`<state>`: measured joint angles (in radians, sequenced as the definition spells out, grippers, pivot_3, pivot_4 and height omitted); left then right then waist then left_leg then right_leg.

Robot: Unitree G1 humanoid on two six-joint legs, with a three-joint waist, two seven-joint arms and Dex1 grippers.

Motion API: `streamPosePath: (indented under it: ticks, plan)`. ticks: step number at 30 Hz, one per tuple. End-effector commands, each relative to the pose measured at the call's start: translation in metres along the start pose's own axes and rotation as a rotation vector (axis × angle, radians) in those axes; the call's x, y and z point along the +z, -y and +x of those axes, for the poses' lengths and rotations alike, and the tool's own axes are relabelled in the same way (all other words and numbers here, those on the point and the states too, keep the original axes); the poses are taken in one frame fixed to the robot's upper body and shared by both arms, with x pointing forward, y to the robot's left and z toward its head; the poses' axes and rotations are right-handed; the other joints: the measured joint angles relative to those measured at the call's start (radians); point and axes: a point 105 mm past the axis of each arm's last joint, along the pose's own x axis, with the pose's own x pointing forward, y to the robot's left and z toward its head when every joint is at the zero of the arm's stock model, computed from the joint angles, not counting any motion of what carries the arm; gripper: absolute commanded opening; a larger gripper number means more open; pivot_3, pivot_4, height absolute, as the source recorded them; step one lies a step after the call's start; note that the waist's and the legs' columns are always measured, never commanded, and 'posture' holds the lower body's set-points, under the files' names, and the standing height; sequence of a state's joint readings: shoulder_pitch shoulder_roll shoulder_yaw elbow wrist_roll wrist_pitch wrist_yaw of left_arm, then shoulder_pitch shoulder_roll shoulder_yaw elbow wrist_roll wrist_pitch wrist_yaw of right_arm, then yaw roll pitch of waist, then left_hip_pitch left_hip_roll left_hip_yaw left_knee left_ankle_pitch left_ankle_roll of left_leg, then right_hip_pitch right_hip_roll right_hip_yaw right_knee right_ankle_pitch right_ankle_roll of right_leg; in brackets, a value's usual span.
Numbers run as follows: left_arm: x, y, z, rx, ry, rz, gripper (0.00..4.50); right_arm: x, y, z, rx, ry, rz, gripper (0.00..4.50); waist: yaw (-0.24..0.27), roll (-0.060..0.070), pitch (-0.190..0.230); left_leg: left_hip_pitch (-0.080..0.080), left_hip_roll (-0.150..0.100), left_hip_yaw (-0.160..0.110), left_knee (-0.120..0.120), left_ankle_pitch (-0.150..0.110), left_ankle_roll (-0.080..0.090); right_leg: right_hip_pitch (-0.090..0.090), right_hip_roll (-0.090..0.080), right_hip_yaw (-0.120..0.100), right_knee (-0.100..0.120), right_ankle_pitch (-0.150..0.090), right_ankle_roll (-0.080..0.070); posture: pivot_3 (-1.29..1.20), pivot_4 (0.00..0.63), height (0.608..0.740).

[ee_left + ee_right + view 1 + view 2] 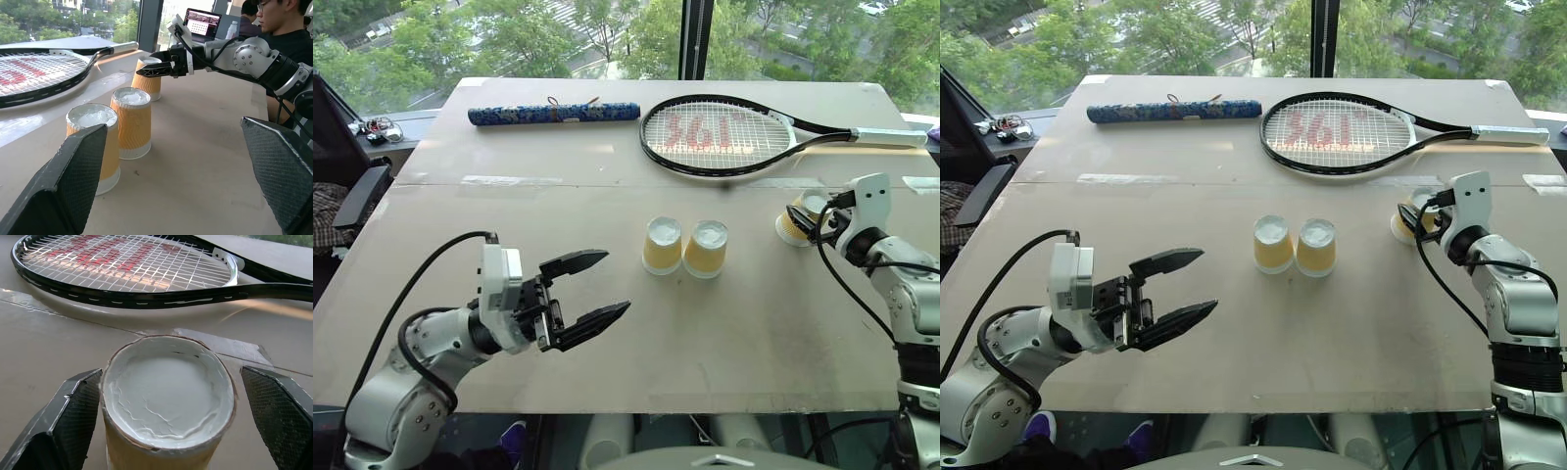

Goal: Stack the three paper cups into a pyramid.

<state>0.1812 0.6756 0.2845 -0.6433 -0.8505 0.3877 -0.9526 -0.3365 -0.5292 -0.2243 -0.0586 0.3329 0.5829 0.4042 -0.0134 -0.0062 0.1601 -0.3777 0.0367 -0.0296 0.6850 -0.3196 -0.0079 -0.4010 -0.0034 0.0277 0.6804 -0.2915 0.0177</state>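
The left gripper (599, 286) hovered nearest, above the front part of the table (744, 362), with its two black fingers spread wide and nothing between them — it held nothing and touched nothing. Ahead of it and toward the right arm stood two of the paper cups upside down, white bases up: the left cup (662, 245) and the middle cup (706, 249), just beside each other, possibly touching at their rims. Both were well apart from the left gripper.

Further to the right, the right gripper (166, 431) was around the third cup (166, 396), also upside down on the table. Its fingers (73, 421) stood wide apart, one on each side of the cup. The finger on one side was very close to the cup wall, perhaps touching it; the other finger showed a clear gap — so the cup was bracketed, not pinched. The cup was resting on the table, well apart from the pair of cups.

Beyond the right gripper lay a tennis racket (720, 137) with red letters on its strings. At the far side, beyond the left gripper, lay a blue patterned roll (553, 114).
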Motion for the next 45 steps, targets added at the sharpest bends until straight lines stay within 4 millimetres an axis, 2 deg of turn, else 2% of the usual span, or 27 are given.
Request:
streamPosePath:
  ticks: [1,4,5,9,12,16,19,23,25,32,45]
  plan:
    - [0.010,0.003,-0.001,-0.004,0.021,0.032,4.50,0.009,0.008,-0.003,-0.021,0.046,0.007,3.62,0.000,0.000,0.000,0.000,0.000,0.000,0.000,0.000,0.000,0.000,0.000,0.000,0.000,0.000,0.000,0.00,0.150,0.740]
    - [0.011,-0.001,-0.001,0.036,0.042,0.027,4.50,0.010,0.008,-0.003,-0.008,0.057,-0.010,2.31,0.000,0.000,0.000,0.000,0.000,0.000,0.000,0.000,0.000,0.000,0.000,0.000,0.000,0.000,0.000,0.00,0.150,0.740]
    - [0.009,-0.001,-0.001,0.046,0.029,0.034,4.50,0.013,0.008,-0.004,0.005,0.069,-0.022,2.21,0.000,0.000,0.000,0.000,0.000,0.000,0.000,0.000,0.000,0.000,0.000,0.000,0.000,0.000,0.000,0.00,0.150,0.740]
    - [0.004,-0.014,-0.006,0.182,0.051,0.124,4.50,0.038,-0.008,-0.010,0.144,0.168,-0.006,2.21,0.000,0.001,0.000,0.000,0.000,0.000,0.000,0.000,0.000,0.000,0.000,0.000,0.000,0.000,0.000,0.00,0.150,0.740]
    - [-0.006,-0.015,-0.023,0.173,0.059,0.056,4.50,0.073,-0.052,-0.026,0.423,0.244,-0.028,2.21,-0.002,0.002,0.000,0.000,0.000,0.001,0.000,0.000,0.000,0.000,0.000,0.001,0.000,0.000,0.000,0.00,0.150,0.740]
    - [-0.009,-0.015,-0.048,0.148,0.062,-0.023,4.50,0.104,-0.107,-0.040,0.679,0.270,-0.079,2.21,-0.011,0.002,0.000,0.001,0.001,-0.001,-0.001,-0.002,0.004,-0.001,0.002,0.000,0.001,0.000,0.000,0.00,0.150,0.740]
    - [-0.016,-0.017,-0.059,0.158,0.039,-0.039,4.50,0.116,-0.136,-0.045,0.787,0.281,-0.106,2.21,0.001,0.000,-0.002,0.000,0.001,-0.003,0.000,-0.002,0.004,-0.001,0.001,-0.002,0.000,0.000,0.000,0.00,0.150,0.740]
    - [-0.023,-0.013,-0.063,0.158,0.031,-0.064,4.50,0.116,-0.171,-0.045,0.886,0.235,-0.185,2.21,0.002,0.000,-0.002,-0.001,-0.001,-0.003,0.001,-0.002,0.004,0.000,-0.001,-0.002,-0.001,0.000,0.000,0.00,0.150,0.740]
    - [-0.024,-0.010,-0.062,0.150,0.030,-0.069,4.50,0.113,-0.181,-0.046,0.923,0.208,-0.237,2.21,0.001,0.000,-0.002,-0.001,-0.001,-0.003,0.001,-0.002,0.004,-0.001,-0.001,-0.002,-0.001,0.000,0.000,0.00,0.150,0.740]
    - [-0.025,-0.005,-0.059,0.143,0.031,-0.067,4.50,0.105,-0.189,-0.040,0.947,0.170,-0.310,2.21,0.000,0.000,-0.002,-0.001,-0.001,-0.003,0.001,-0.002,0.004,-0.001,-0.001,-0.003,-0.001,0.000,0.000,0.00,0.150,0.740]
    - [-0.027,0.001,-0.057,0.159,0.040,-0.075,4.50,0.101,-0.183,-0.026,0.914,0.147,-0.366,2.21,-0.001,0.000,-0.002,-0.001,0.000,-0.003,0.001,-0.002,0.004,-0.001,-0.001,-0.003,-0.001,0.000,0.000,0.00,0.150,0.740]
